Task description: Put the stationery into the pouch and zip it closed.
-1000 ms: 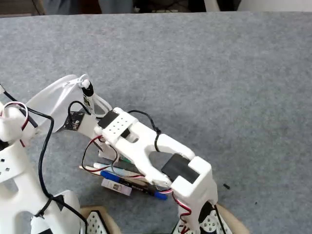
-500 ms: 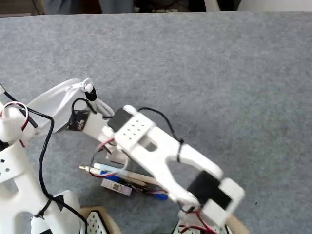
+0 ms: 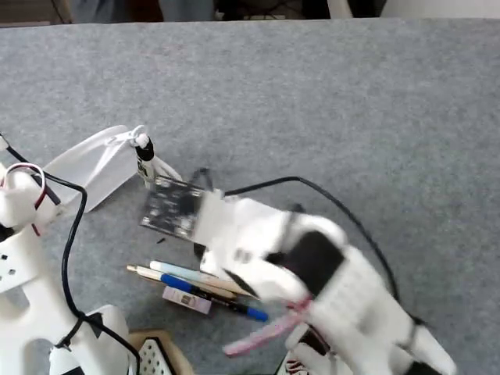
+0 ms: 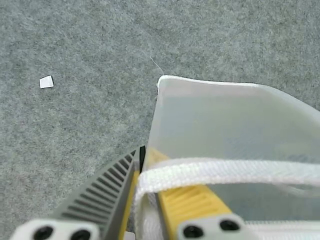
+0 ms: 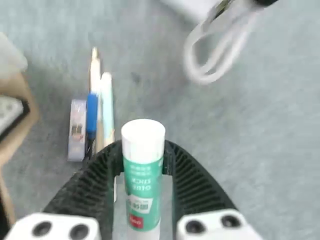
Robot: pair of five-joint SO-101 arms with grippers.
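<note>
A translucent white pouch (image 3: 90,168) lies at the table's left, its white strap loop (image 5: 220,50) trailing off one end. My left gripper (image 4: 146,155) is shut on the pouch's edge (image 4: 230,125), with the woven strap (image 4: 225,172) lying across its yellow jaw. My right gripper (image 5: 142,150) is shut on a green-and-white glue stick (image 5: 142,175), held above the mat. Below it lie a blue pen (image 5: 92,117), a pale pen (image 5: 106,107) and a small purple eraser (image 5: 77,130). From above, the pens (image 3: 195,285) lie beside the right arm (image 3: 289,258).
Grey felt covers the whole table (image 3: 351,117), with wide free room at the back and right. A small white scrap (image 4: 46,82) lies on the felt near the pouch. The arm bases (image 3: 156,355) sit at the near edge.
The right arm has lifted up from beside the pens and moved right, uncovering them. The pouch and left arm have stayed put.
</note>
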